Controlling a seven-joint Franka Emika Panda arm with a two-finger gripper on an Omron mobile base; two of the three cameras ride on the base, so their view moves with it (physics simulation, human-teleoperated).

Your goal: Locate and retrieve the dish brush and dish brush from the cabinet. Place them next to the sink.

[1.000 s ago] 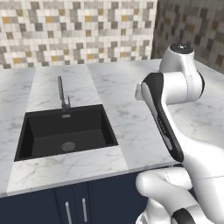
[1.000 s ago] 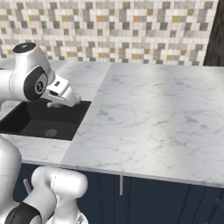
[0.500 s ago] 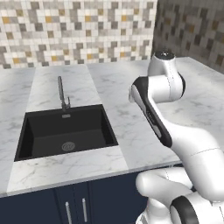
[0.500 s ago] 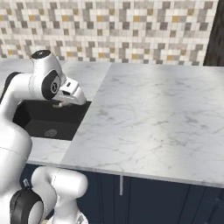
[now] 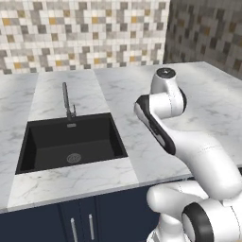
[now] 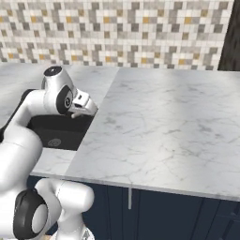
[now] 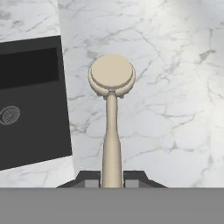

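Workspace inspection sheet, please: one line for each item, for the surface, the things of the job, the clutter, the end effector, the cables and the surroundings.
Surface: white marble counter, bare on the stretch beside the sink.
Job's things: tan wooden dish brush held by its handle, round head pointing away from the hand, above the counter just beside the black sink. Second brush: nothing seen. Cabinet: navy, below the counter.
Clutter: nothing seen.
End effector: end effector shut on the brush handle, near the sink's edge.
Cables: nothing seen.
Surroundings: grey tap behind the basin, mosaic tile wall, navy cabinet doors below the counter.
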